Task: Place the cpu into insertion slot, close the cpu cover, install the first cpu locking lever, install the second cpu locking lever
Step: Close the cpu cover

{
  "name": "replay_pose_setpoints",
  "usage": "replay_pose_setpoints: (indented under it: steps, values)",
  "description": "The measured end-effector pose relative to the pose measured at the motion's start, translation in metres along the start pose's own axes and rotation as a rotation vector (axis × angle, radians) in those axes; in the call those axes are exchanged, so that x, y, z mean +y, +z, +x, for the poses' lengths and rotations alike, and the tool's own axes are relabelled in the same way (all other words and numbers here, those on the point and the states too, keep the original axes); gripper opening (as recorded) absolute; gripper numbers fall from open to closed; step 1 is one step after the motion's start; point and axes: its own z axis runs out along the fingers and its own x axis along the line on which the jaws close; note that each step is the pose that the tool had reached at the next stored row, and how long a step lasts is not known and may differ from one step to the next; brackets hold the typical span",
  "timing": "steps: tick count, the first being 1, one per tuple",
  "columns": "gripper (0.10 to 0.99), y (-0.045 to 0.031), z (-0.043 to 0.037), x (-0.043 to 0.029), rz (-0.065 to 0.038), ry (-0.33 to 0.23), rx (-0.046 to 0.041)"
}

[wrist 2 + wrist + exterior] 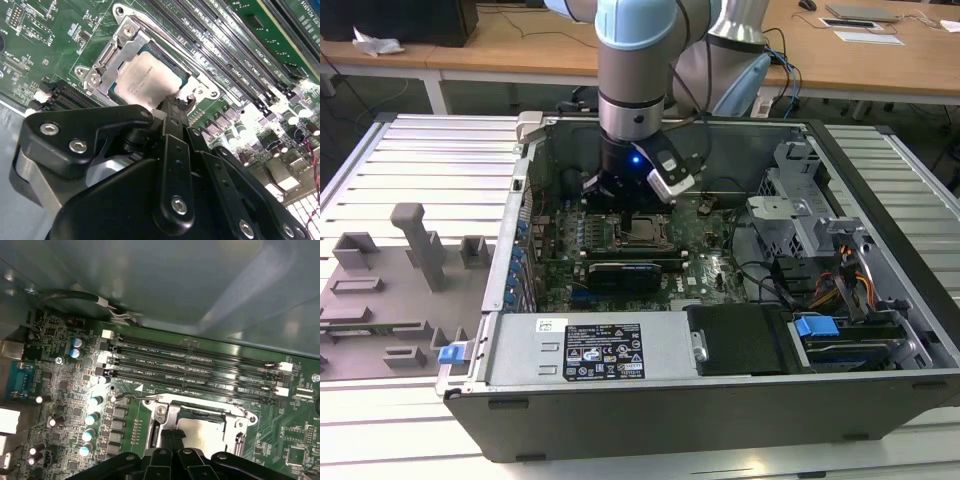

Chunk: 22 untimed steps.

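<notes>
cpu seated, cpu cover down | hand clenched, empty, 12 o'clock of insertion slot in exterior view | likely lever stage; needs firm, steady press

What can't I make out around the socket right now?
- Second wrist view: the gripper hides the near edge of the cpu cover and part of the cpu, so contact there is unclear.
- First wrist view: the gripper covers the insertion slot's half towards the camera.
- Exterior view: the slot is too small to tell whether the cover is latched down.
</notes>
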Motion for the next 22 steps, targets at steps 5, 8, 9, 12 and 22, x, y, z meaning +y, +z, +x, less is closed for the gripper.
replay_pose_setpoints:
  steps: [5, 8, 9, 12, 22]
  values:
    - [0.106, 0.0001, -0.0118, -0.0021, -0.001, 0.000, 0.0054]
    - [0.106, 0.0002, -0.0183, -0.0032, -0.001, 0.000, 0.0085]
    - [0.106, 0.0002, -0.0208, -0.0036, -0.001, 0.001, 0.0096]
    - [0.106, -0.0004, -0.0217, -0.0037, -0.001, 0.001, 0.0101]
    - [0.106, -0.0232, -0.0223, -0.0027, 0.004, 0.000, 0.0108]
